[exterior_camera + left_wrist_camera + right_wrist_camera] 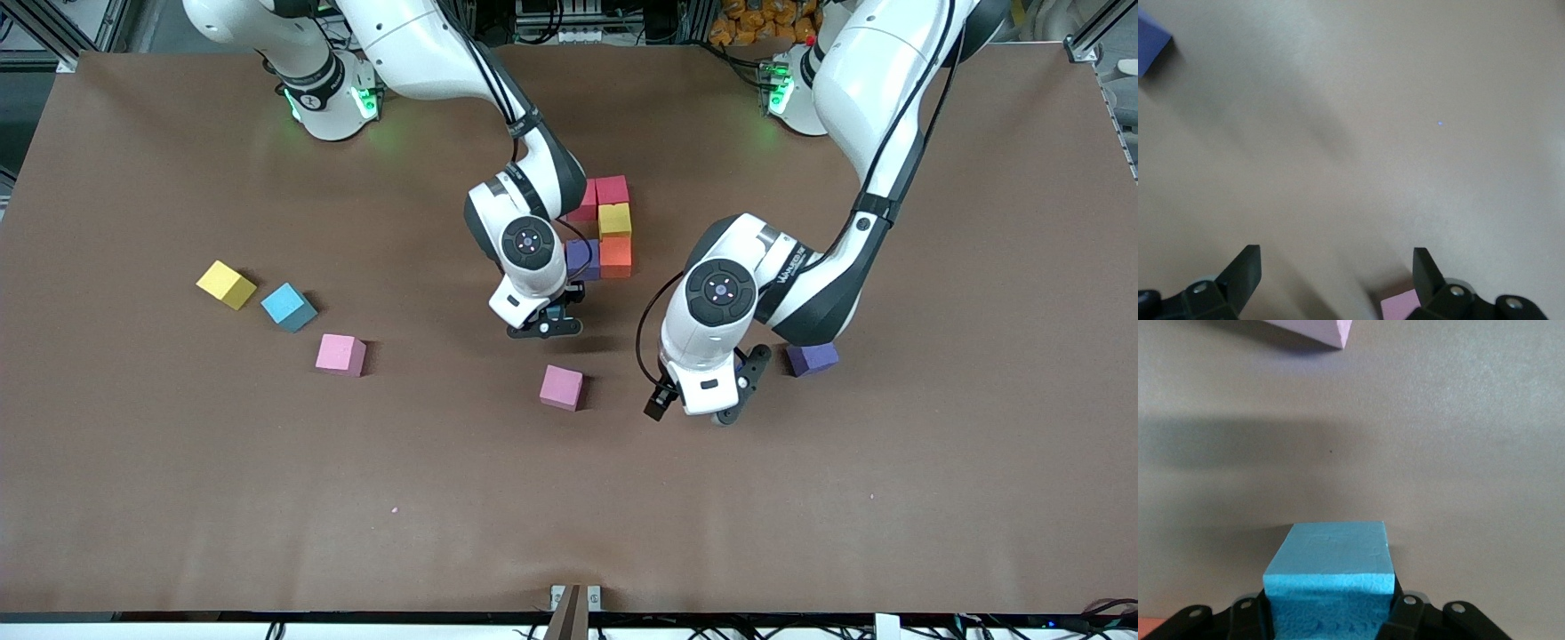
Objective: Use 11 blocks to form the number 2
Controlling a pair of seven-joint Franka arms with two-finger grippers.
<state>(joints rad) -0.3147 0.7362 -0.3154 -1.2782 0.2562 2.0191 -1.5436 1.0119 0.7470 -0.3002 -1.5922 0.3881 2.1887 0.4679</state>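
Right gripper (pixel 1328 617) jaws pinched a light blue foam cube (pixel 1329 577); left gripper (pixel 1337 280) waited, spread. We judged it should seat flush against the purple foam cube (pixel 582 258) just beside those jaws.

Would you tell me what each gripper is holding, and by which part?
The right gripper clamps a light blue cube by two opposite side faces. The left gripper is open and holds nothing.

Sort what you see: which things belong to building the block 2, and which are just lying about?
Job: joined cubes; light blue cube in right gripper; two pink cubes; purple cube; yellow cube; open left gripper.
Lying about: teal cube, perhaps; orange heap off the table.
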